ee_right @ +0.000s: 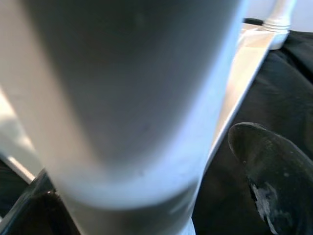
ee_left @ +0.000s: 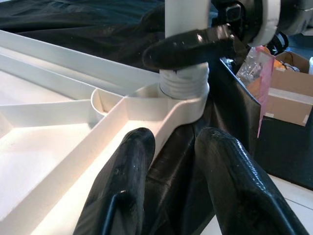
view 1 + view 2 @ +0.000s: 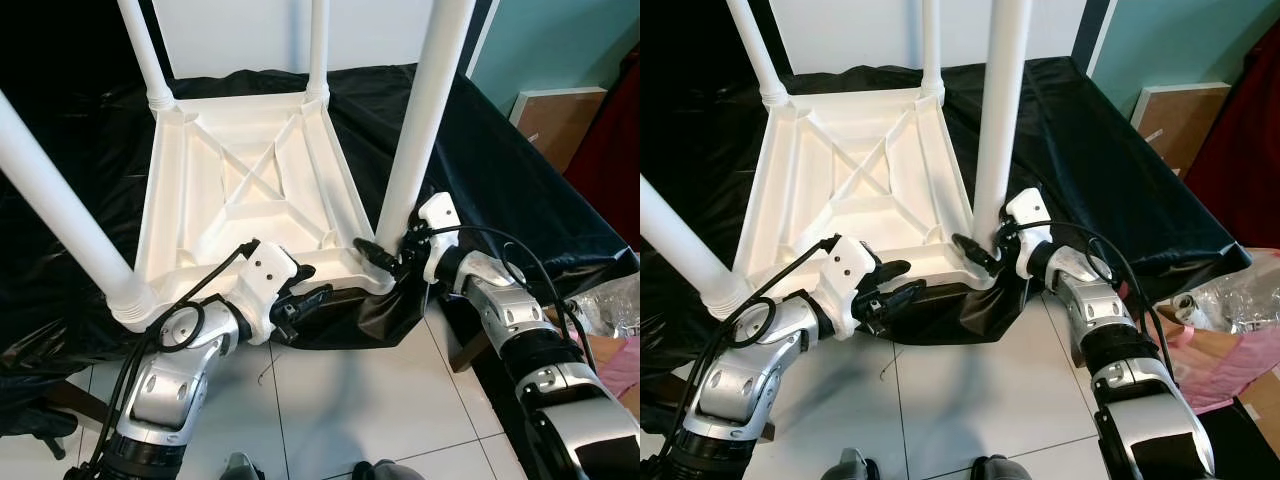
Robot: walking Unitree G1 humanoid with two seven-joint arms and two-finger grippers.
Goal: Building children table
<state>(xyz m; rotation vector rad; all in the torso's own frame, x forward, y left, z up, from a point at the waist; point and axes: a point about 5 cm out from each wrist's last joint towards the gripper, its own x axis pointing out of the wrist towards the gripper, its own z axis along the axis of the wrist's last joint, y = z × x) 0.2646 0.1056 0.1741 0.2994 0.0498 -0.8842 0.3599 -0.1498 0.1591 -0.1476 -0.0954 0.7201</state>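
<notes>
Black-draped worktop (image 3: pixel 500 150) bearing upturned white table (image 3: pixel 250 180), legs up, over white floor tiles (image 3: pixel 340 400). Right gripper (image 3: pixel 985 255) open round near-corner leg (image 3: pixel 1000 110); left gripper (image 3: pixel 895 283) narrowly parted at table's near rim.

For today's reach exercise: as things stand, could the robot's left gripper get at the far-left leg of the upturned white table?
Probably not without moving. The left gripper sits at the near rim of the upturned table, while the far-left leg stands at the opposite corner, across the whole underside. The near-left leg also rises beside that arm.
</notes>
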